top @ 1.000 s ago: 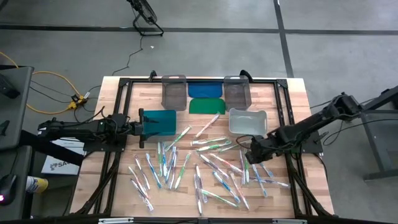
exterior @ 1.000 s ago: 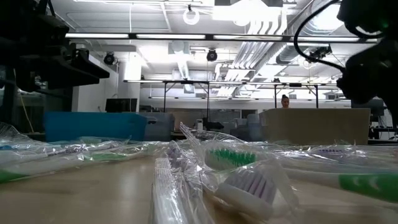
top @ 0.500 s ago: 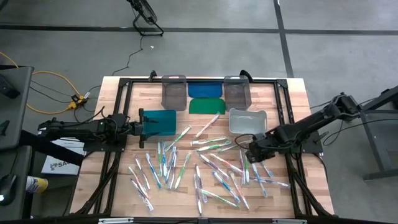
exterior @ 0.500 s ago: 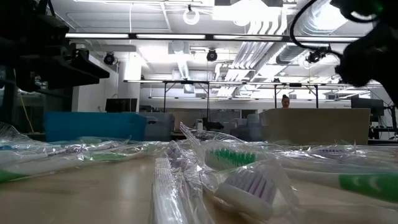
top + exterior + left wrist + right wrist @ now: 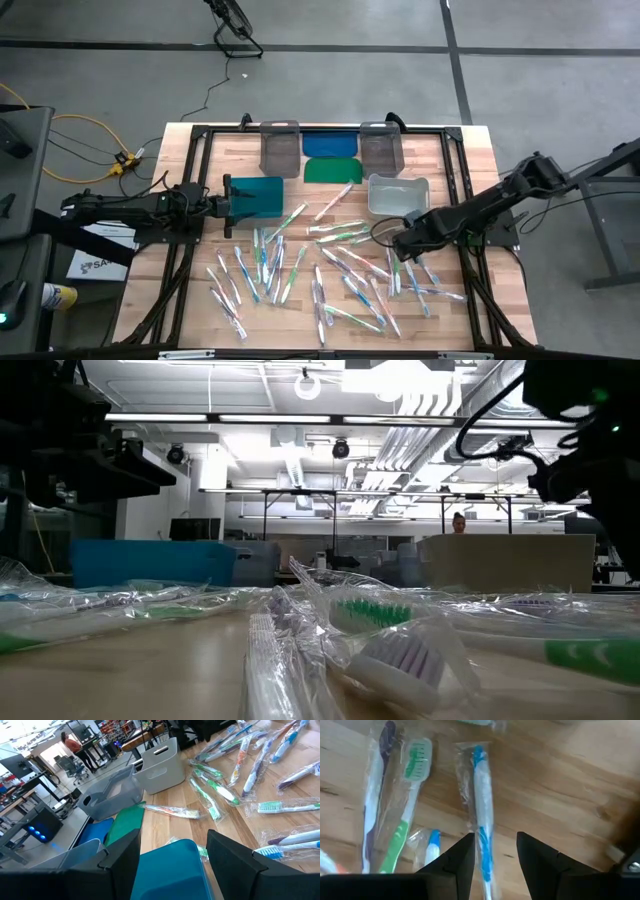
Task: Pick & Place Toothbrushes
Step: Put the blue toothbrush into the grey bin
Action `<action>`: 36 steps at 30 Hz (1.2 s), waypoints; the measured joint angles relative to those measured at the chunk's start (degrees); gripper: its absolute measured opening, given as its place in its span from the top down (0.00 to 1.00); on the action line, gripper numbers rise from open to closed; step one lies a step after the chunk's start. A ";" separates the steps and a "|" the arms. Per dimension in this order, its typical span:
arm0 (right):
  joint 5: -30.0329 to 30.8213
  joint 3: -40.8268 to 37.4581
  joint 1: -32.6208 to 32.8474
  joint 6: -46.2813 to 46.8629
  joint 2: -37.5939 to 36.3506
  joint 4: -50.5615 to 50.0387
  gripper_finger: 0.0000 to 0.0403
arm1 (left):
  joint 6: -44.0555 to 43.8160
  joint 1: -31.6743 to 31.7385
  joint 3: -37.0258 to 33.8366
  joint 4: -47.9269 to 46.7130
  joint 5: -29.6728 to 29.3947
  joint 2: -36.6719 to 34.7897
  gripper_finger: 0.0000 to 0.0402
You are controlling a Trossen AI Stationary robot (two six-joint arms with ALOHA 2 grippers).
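Many wrapped toothbrushes lie scattered flat on the wooden table's near half; the low view shows them close up. My right gripper hangs over their right part, pointing down, open. A blue-and-white toothbrush lies on the wood below the gap between its fingers, untouched. A green one lies beside it. My left gripper stands open at the left side of the teal bin, and the bin shows between its fingers. My left gripper reaches level toward the teal bin's left side from the table's left. Whether its fingers touch the bin I cannot tell.
At the far edge stand two grey clear bins with a blue lid and a green lid between them. A pale clear bin stands just beyond my right gripper. Black frame rails border the table.
My right gripper has tipped further down until it points at the table, and has shifted a little toward the table's far edge over the toothbrushes. Its fingers show no change in gap. The toothbrushes and bins have kept still.
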 joint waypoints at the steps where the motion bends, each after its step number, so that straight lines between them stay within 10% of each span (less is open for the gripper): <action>1: 0.04 0.00 0.00 -0.45 0.78 0.75 0.65 | 0.01 -0.02 0.00 0.01 0.00 0.00 0.46; 19: -1.49 0.20 -0.04 -1.59 10.83 5.35 0.67 | 0.00 0.00 -0.01 0.01 -0.01 0.00 0.46; 28: -2.73 0.16 -0.07 -1.80 10.61 6.31 0.95 | 0.01 -0.01 0.00 0.01 0.00 0.00 0.46; 36: -7.33 2.21 0.20 -1.88 6.34 0.75 0.96 | 0.01 -0.01 0.00 0.01 0.00 0.00 0.46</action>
